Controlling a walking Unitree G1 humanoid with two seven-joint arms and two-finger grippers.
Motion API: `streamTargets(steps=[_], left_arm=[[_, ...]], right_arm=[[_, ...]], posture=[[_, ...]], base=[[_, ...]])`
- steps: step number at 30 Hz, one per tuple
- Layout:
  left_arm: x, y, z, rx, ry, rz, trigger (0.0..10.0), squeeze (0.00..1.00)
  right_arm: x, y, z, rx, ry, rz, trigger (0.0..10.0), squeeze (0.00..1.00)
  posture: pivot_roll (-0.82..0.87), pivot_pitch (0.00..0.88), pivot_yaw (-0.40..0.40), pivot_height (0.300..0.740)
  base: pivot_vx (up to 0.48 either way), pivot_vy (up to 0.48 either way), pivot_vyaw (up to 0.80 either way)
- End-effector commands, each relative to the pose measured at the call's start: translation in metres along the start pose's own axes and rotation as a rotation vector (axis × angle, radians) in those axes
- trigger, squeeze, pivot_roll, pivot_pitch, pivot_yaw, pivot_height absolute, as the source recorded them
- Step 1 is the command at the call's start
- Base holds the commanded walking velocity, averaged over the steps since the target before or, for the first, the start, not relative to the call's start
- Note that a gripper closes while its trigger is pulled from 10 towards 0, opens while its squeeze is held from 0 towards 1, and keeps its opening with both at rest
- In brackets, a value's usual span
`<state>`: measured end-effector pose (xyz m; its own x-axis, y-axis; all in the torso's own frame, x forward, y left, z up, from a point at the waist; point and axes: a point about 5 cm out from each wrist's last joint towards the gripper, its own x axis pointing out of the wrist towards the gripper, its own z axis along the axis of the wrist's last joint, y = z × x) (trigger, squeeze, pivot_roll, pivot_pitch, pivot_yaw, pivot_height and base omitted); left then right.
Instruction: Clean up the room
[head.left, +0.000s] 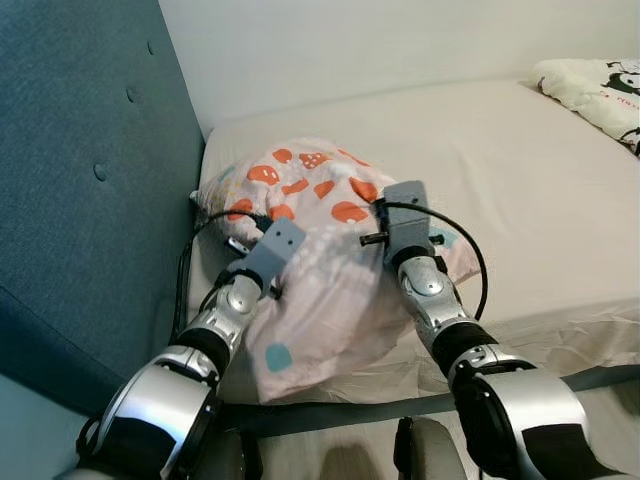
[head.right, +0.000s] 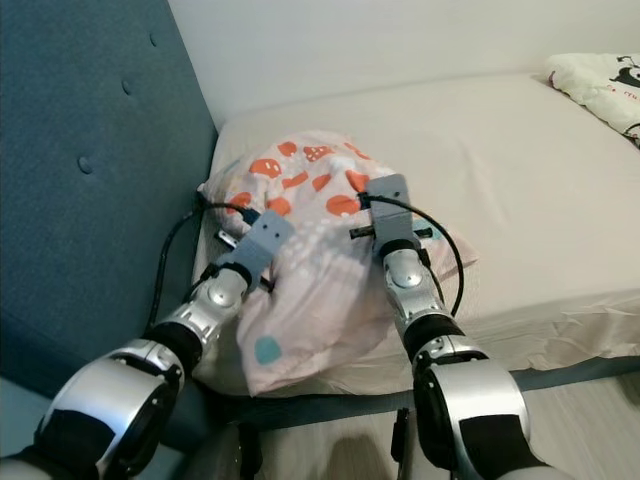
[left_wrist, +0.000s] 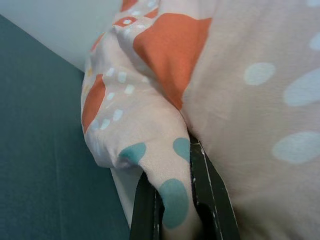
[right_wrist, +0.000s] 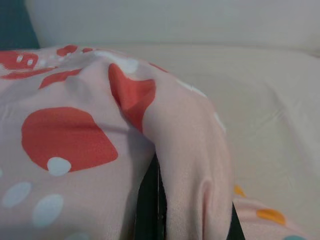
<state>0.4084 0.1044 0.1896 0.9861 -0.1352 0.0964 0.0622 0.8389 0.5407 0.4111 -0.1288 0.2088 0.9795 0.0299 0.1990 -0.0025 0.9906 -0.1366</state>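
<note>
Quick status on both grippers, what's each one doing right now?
Left gripper: shut on a fold of the pillow.
Right gripper: shut on a fold of the same pillow.

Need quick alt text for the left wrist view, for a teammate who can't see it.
The left gripper pinches a fold of the pink pillow, patterned with orange, teal and pale spots, between its two black fingers. The teal headboard stands beside the pillow, with a pale wall above.

One spotted pillow (head.left: 320, 260) under the pincers, one patterned pillow (head.left: 600, 90) far beyond the right pincer (right_wrist: 192, 210), one bed (head.left: 540, 200), one blue headboard (head.left: 90, 180) beside the left pincer (left_wrist: 175, 205). Two pincers.
</note>
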Motion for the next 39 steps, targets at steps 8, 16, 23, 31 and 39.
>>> streamTargets(steps=[8, 16, 23, 31, 39], left_arm=[[0.009, 0.013, 0.031, 0.039, -0.130, 0.027, 10.0, 0.00], [0.006, 0.014, 0.018, 0.018, -0.092, 0.017, 10.0, 0.00], [0.007, 0.016, 0.021, -0.001, -0.103, -0.020, 10.0, 1.00], [0.008, 0.013, 0.027, 0.009, -0.130, -0.033, 10.0, 1.00], [0.010, 0.013, 0.034, -0.063, -0.144, -0.048, 10.0, 0.00]], right_arm=[[0.000, 0.047, 0.022, 0.018, -0.109, 0.131, 10.0, 0.00], [-0.003, 0.050, 0.019, 0.019, -0.113, 0.130, 10.0, 0.00], [-0.003, 0.046, 0.022, 0.004, -0.150, 0.088, 10.0, 1.00], [-0.003, 0.042, 0.022, 0.005, -0.158, 0.062, 10.0, 1.00], [-0.007, 0.041, 0.015, -0.015, -0.152, -0.005, 10.0, 0.00]], posture=[[-0.07, 0.294, 0.062, 0.580], [-0.07, 0.294, 0.056, 0.580], [-0.08, 0.289, 0.054, 0.580], [-0.08, 0.287, 0.056, 0.580], [-0.07, 0.271, 0.059, 0.580]], base=[[0.000, 0.000, 0.00], [0.000, 0.000, 0.00], [0.000, 0.000, 0.00], [0.000, 0.000, 0.00], [0.000, 0.000, 0.00]])
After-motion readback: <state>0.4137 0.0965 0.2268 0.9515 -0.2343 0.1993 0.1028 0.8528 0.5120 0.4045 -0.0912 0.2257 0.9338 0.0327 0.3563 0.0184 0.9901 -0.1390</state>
